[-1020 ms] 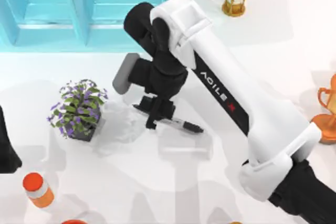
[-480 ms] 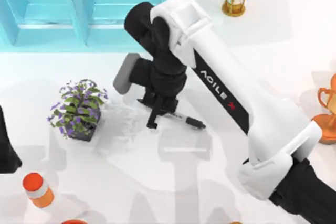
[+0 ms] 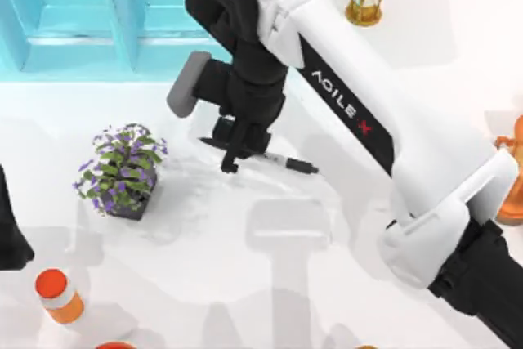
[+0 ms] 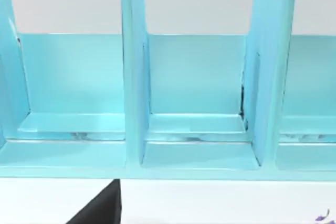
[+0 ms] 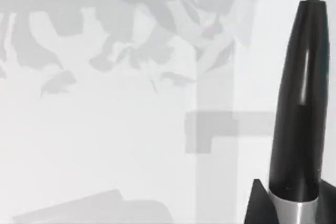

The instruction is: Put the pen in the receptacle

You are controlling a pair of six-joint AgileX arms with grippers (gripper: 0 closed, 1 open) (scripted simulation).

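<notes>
Gripping pen (image 3: 282, 162) in my right gripper (image 3: 237, 153), fingers closed on barrel, carrying it above table (image 3: 245, 284) centre, right of potted plant (image 3: 122, 171). Pickup looking done; carry to blue receptacle (image 3: 139, 14) at far left remaining. Left arm idling at left edge.

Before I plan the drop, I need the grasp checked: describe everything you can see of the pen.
The pen is thin, with a white lettered barrel and a glossy black tapered front section ending in a fine tip, a silver band behind it in the right wrist view. It lies roughly level, tip pointing toward the table's left, its barrel clamped in the right pincer near the table's middle, right of the potted plant. Whether it touches the table cannot be told.
</notes>
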